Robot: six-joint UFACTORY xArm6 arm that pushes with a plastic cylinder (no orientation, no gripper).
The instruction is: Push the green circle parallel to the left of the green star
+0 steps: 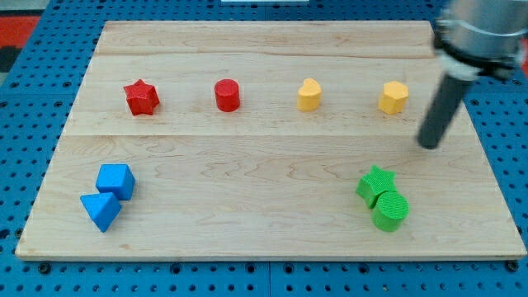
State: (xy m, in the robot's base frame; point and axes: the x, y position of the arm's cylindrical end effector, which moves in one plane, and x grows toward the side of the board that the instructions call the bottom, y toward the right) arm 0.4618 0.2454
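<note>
- You see first the wooden board point(272, 165), pale and smooth, which fills almost all the view and lies on a blue perforated base point(25, 99).
- The arm comes in from the view's top right, and my tip point(429, 145) rests on the board at the right, below the yellow hexagon point(393, 97) and well apart from the green blocks. It is a plain rod, so there is nothing to spread or to press together, and it holds nothing.
- The green star point(375, 183) stands near the view's bottom right. The green circle point(390, 211) is touching it, just below and a little to the right.
- The two blue blocks, a blue cube point(115, 181) and a blue triangle point(101, 210), sit together at the bottom left.
- In a row near the top you find the red star point(141, 97), the red cylinder point(227, 95), the yellow heart point(308, 95) and the yellow hexagon.
- I judge the green circle small, light and stiff; it should slide easily on the smooth wood. Because its side is round, it can slip off the rod, so you should press on the middle of its right side.
- You probably need first to lead it away from the star, then around to the star's left.
</note>
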